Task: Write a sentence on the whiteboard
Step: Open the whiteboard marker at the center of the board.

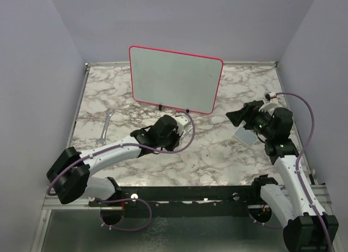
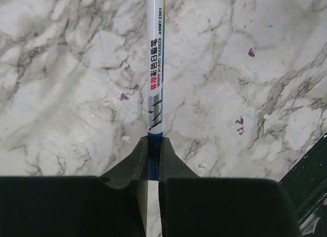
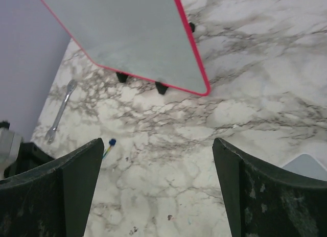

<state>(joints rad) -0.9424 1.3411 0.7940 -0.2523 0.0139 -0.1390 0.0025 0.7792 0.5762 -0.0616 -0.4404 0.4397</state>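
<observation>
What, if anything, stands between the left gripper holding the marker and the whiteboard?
Nothing visible does. The left gripper, shut on the marker, sits just in front of the whiteboard, with only bare marble table between them. The wrench lies off to the left, clear of that path.

Upright at the back middle of the surface (image 1: 217, 159): whiteboard (image 1: 175, 78). Left of it, flat and well apart: wrench (image 1: 105, 127). Just in front of the whiteboard's feet: left hand (image 2: 154, 147), marker (image 2: 156, 68) clamped in it, pointing out over the surface. Right of the whiteboard: right hand (image 1: 235, 117), with a pad (image 1: 245, 136) on the surface just beside it.
</observation>
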